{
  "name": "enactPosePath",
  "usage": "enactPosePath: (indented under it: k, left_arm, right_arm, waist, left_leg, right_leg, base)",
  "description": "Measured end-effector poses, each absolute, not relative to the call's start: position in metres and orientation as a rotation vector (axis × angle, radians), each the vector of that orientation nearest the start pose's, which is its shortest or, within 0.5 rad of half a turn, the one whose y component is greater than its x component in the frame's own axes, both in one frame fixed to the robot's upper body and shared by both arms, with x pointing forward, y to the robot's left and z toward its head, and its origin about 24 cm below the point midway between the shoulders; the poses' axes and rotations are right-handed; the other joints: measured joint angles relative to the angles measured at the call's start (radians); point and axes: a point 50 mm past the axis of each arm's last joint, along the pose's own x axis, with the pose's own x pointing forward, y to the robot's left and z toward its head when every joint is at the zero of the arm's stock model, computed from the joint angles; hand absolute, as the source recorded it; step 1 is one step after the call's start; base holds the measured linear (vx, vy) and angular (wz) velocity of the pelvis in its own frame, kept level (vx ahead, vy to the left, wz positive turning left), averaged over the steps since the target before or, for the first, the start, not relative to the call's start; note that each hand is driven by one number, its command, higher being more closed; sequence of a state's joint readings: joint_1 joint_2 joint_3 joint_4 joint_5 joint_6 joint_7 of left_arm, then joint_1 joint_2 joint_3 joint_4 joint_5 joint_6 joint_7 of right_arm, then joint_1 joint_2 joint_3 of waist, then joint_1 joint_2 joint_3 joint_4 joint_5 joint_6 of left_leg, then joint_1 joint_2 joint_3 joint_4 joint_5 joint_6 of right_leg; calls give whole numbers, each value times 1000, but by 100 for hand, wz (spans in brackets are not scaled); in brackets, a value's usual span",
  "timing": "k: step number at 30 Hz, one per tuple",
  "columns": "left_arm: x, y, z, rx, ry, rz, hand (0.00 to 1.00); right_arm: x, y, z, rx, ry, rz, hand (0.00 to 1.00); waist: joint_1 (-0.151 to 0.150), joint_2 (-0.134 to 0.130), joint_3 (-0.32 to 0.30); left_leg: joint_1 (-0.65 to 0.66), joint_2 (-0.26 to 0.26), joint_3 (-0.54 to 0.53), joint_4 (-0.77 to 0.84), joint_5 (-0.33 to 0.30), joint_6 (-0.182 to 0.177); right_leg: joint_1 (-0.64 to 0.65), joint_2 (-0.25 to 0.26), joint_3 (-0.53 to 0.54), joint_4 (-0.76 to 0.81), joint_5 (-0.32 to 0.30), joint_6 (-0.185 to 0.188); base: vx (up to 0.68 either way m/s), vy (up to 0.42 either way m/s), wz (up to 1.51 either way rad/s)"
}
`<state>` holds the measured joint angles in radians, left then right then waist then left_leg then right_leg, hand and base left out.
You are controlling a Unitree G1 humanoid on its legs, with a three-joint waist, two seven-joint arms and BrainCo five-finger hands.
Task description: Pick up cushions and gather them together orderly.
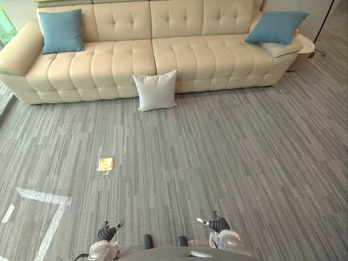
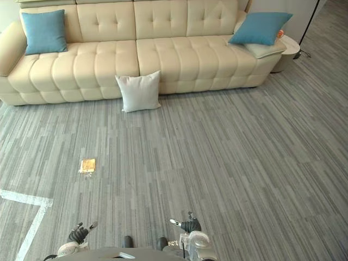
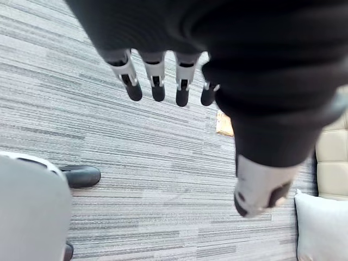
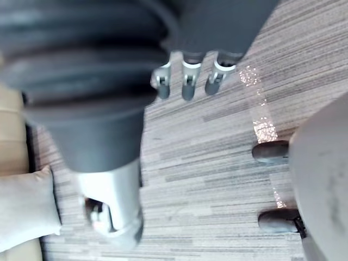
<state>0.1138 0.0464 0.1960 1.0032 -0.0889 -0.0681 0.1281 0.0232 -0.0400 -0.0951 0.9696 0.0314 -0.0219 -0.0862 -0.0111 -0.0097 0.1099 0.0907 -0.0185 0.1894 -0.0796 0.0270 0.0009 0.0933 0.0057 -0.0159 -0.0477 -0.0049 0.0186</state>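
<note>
viewing both hands low at the near edge of the scene: left hand (image 1: pixel 107 235) and right hand (image 1: pixel 219 224) hang over the grey carpet (image 1: pixel 244 152). i read the left fingers (image 3: pixel 157 81) as straight and slightly spread, holding nothing; the right fingers (image 4: pixel 187 87) hang loose, likewise empty. white cushion (image 1: pixel 156 91) stands on the carpet well ahead of both sets of fingertips, leaning against the front of the cream sofa (image 1: pixel 125 60). left blue cushion (image 1: pixel 61 31) sits on the sofa far beyond the left fingers; right blue cushion (image 1: pixel 276 26) far beyond the right fingers. small yellow tag (image 1: pixel 105 163) lies between the left fingers and the white cushion.
</note>
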Motion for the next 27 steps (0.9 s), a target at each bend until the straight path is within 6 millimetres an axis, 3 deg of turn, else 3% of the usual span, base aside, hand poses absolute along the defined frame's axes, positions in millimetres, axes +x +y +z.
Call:
enactPosePath:
  k: [10, 27]
  left_arm:
    - [86, 205, -160, -70, 1065, 423, 0]
    - [86, 206, -160, -65, 1075, 421, 0]
  right_arm:
    - [125, -194, -154, -38, 1048, -265, 0]
    - [120, -195, -157, -20, 1078, -287, 0]
  waist:
    - [1, 8, -4]
    - [2, 6, -3]
  left_leg:
    - [12, 0, 1, -6, 0, 0]
    - [9, 0, 0, -7, -8, 1]
  right_leg:
    - [12, 0, 0, -2, 2, 1]
    - [13, 0, -2, -9, -2, 5]
  base:
    - [-24, -11, 0]
    - [-3, -1, 0]
